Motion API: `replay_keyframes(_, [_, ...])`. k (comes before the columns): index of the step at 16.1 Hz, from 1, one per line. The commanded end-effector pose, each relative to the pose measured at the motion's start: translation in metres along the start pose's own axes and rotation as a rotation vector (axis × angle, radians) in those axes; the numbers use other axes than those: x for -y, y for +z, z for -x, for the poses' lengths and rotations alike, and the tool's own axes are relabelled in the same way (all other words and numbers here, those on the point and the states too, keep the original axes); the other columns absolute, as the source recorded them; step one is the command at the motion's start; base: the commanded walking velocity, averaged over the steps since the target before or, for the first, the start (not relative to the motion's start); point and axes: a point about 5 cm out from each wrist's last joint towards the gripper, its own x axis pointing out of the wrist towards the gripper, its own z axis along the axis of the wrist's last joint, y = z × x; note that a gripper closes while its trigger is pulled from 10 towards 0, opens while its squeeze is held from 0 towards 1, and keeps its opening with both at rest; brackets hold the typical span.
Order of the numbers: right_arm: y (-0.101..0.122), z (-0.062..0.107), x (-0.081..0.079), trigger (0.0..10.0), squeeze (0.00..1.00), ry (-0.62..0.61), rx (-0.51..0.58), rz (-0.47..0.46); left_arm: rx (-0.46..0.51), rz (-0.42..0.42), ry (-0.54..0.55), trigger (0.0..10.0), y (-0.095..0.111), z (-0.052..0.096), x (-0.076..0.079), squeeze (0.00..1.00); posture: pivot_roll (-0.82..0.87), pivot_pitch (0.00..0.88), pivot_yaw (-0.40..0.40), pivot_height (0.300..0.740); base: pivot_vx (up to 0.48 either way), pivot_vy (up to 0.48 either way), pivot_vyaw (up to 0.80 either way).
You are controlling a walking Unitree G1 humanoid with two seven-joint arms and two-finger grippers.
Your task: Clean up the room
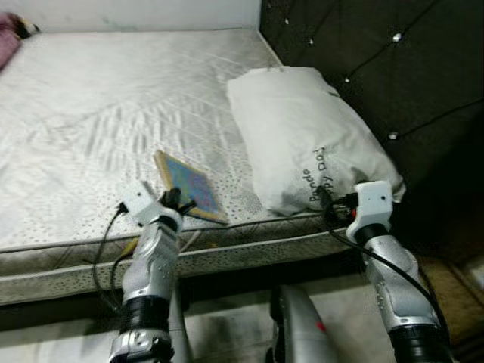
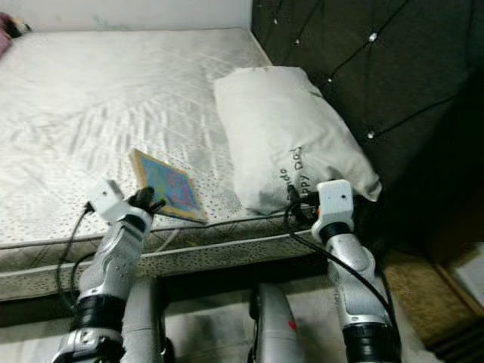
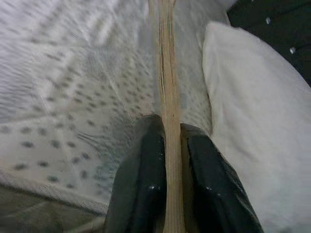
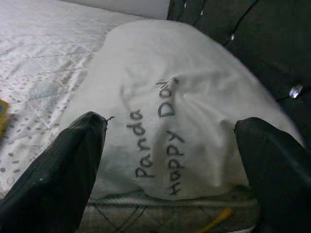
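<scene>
A thin book point(image 1: 190, 186) with a blue and yellow cover is held on edge at the near edge of the white mattress point(image 1: 91, 113). My left gripper point(image 1: 178, 202) is shut on its near corner; in the left wrist view the two black fingers point(image 3: 146, 179) pinch the book's page edge point(image 3: 167, 87). A white pillow point(image 1: 302, 136) printed "Panda Happy Day" rests against the dark headboard. My right gripper point(image 4: 170, 160) stands open just in front of the pillow point(image 4: 180, 102), with its fingers spread wide and nothing between them.
A dark tufted headboard point(image 1: 378, 60) rises on the right. Something pink point(image 1: 9, 38) lies at the far left corner of the bed. Below the mattress edge are the bed frame and pale floor point(image 1: 227, 333).
</scene>
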Motion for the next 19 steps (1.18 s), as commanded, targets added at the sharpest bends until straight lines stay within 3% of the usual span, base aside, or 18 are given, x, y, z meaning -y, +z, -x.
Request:
replay_keyframes(1, [0.006,0.002,0.006,10.0,0.00,-0.002,0.009,0.018,-0.035,0.003,-0.036,10.0,0.000,-0.007,0.009,0.00,-0.17,0.000,-0.043,0.579,0.000,0.000,0.00])
replay_keyframes(4, [0.010,0.007,0.013,10.0,0.00,-0.004,0.006,0.039,-0.109,-0.005,-0.071,10.0,-0.001,-0.020,0.007,0.00,-0.20,0.000,-0.051,0.579,0.000,0.000,0.00])
replay_keyframes(6, [0.015,0.012,0.016,10.0,0.00,0.015,0.011,0.073,-0.136,0.014,-0.131,10.0,0.003,-0.027,0.015,0.00,-0.22,0.000,-0.061,0.579,0.000,0.000,0.00])
replay_keyframes(11, [0.017,0.025,0.020,10.0,0.00,0.028,-0.009,0.098,-0.143,0.041,-0.211,10.0,0.008,-0.037,0.022,0.00,-0.26,0.000,-0.075,0.579,0.000,0.000,0.00])
replay_keyframes(15, [0.020,0.026,0.024,10.0,0.00,0.031,-0.018,0.115,-0.104,0.012,-0.195,10.0,0.019,-0.043,0.013,0.00,-0.27,0.000,-0.084,0.579,0.000,0.000,0.00])
replay_keyframes(19, [0.019,0.029,0.025,10.0,0.00,0.039,-0.030,0.132,-0.069,0.008,-0.158,10.0,0.024,-0.043,-0.012,0.00,-0.27,0.000,-0.085,0.579,0.000,0.000,0.00])
